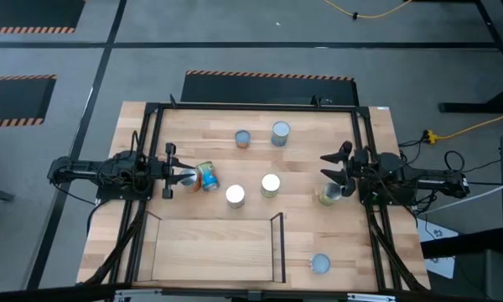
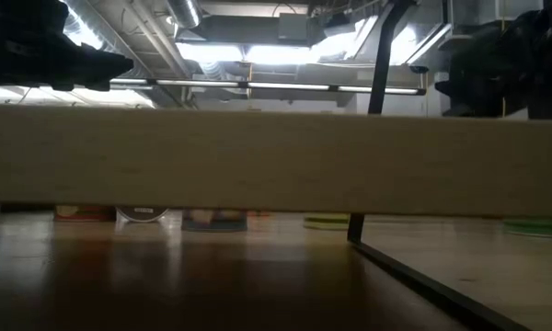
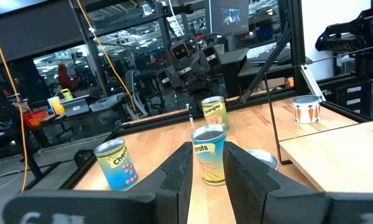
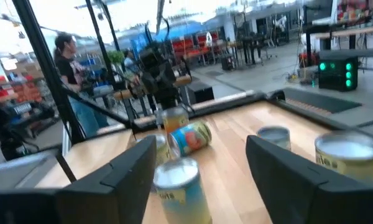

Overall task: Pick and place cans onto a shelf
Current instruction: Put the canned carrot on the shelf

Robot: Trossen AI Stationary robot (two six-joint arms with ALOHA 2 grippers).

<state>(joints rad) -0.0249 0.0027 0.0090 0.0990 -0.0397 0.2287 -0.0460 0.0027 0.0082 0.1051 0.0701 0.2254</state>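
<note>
The right gripper (image 1: 339,170) is standing with its fingers spread wide at the table's right side, a green-labelled can (image 1: 329,195) upright just beside it, not lined up for a grasp. The left gripper (image 1: 172,175) is hanging at the left edge, only slightly parted, held high near a silver-topped can (image 1: 187,177). A tipped orange-and-blue can (image 1: 207,177) is lying alongside. The shelf (image 1: 214,249) is sitting bare near the front, so none looks placed yet.
</note>
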